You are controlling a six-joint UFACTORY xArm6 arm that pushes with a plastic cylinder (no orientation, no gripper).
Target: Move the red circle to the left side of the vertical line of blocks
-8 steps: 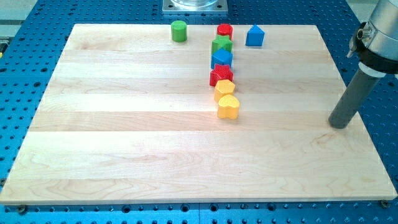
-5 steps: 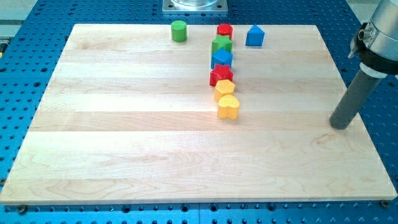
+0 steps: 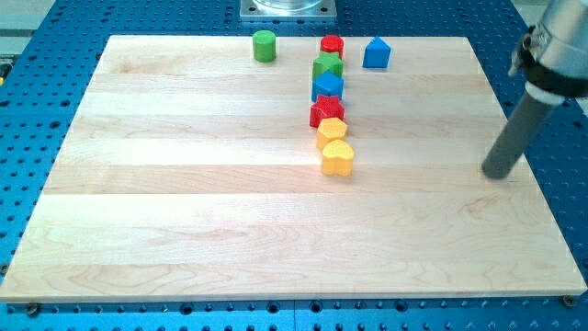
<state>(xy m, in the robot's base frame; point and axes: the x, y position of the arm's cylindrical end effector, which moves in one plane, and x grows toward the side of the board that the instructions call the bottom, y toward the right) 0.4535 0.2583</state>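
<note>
Blue pegboard surrounds a pale wooden table [image 3: 184,230]. No claw on this rig, so nothing is held; my tip [image 3: 498,174] sits on the table near the view's right edge, well apart from every block.

Vertical line of blocks, view's top to bottom: red circle [image 3: 332,45] at the top edge, green block [image 3: 327,67], blue block [image 3: 327,86], red star-like block [image 3: 326,111], yellow block [image 3: 332,131], yellow heart [image 3: 337,158]. Neighbours touch or nearly touch.

Red circle heads the line, not to its left.

Green cylinder [image 3: 265,45] stands alone to the line's left. Blue house-shaped block [image 3: 376,52] lies just right of the red circle.
</note>
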